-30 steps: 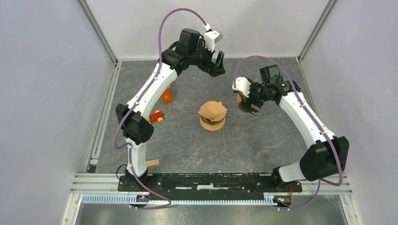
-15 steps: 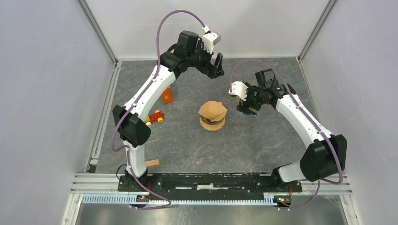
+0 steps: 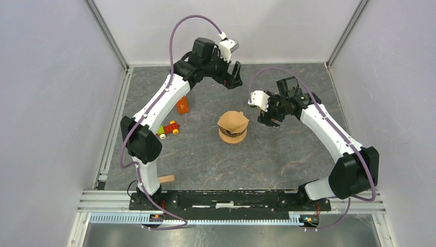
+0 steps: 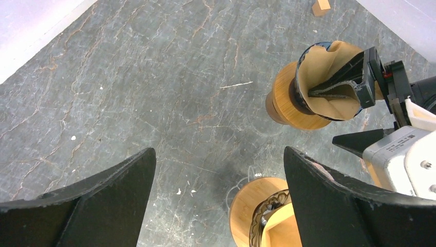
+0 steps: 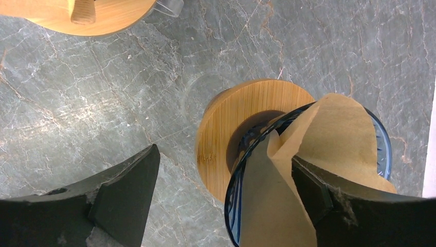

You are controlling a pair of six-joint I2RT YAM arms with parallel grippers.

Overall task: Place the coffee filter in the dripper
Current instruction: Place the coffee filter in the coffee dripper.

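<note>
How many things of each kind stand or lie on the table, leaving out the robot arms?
Drippers: 2
Coffee filters: 2
Orange block: 1
Wooden blocks: 2
Coloured brick toy: 1
Total: 8

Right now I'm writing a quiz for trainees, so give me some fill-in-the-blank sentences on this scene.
1. One dripper holding a brown coffee filter has a ___ glass rim.
2. The left hand and the right hand are both ___.
3. Counting the second wooden base at the top, the right wrist view shows ___ wooden bases.
Missing words: blue; open; two.
</note>
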